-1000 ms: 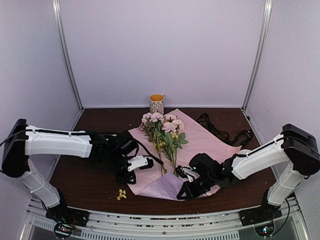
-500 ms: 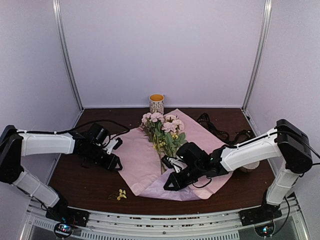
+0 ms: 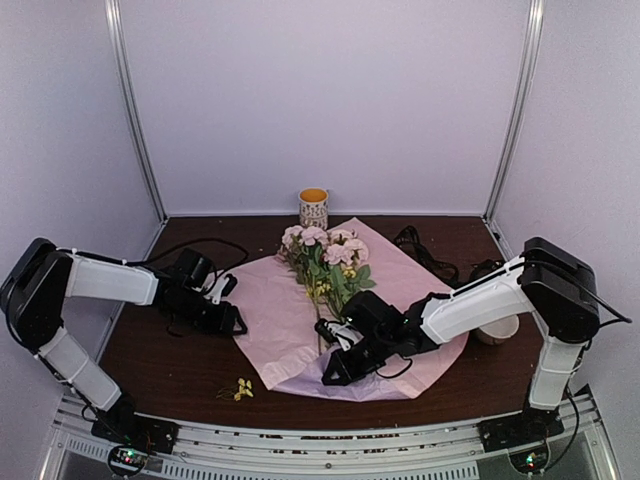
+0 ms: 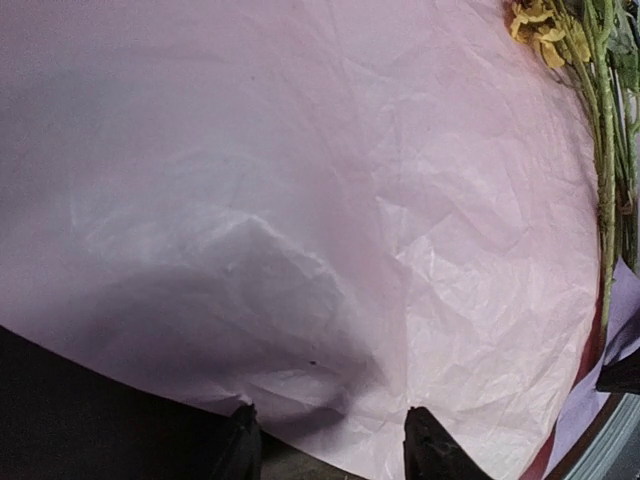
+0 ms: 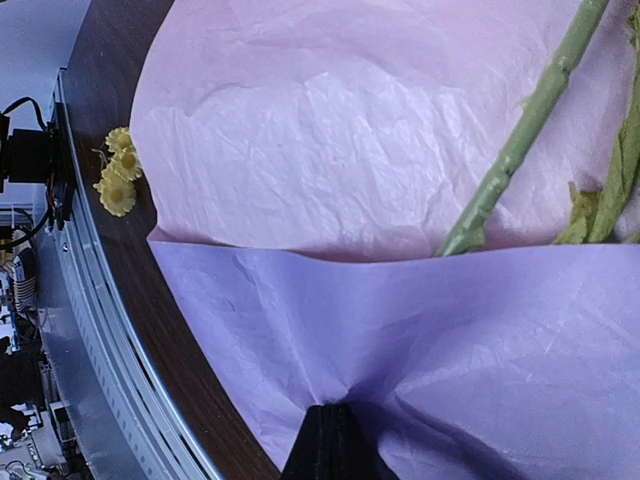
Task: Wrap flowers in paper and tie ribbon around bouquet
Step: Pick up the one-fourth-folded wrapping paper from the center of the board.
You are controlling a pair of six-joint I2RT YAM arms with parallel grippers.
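1 tool [image 5: 328, 440] (R) on paper [image 5: 400, 330] fold

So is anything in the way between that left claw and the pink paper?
Nothing visible. The left gripper hangs open right at the left edge of the paper, with only bare sheet ahead of it. The flowers lie farther across, toward the middle.

There is one paper [image 3: 275, 300], with one bunch of flowers [image 3: 325, 255] on it. Behind it is one cup [image 3: 313, 208], right of it one ribbon [image 3: 430, 258] and perhaps one bowl [image 3: 497, 330], off its near-left corner one yellow sprig [image 3: 242, 389].
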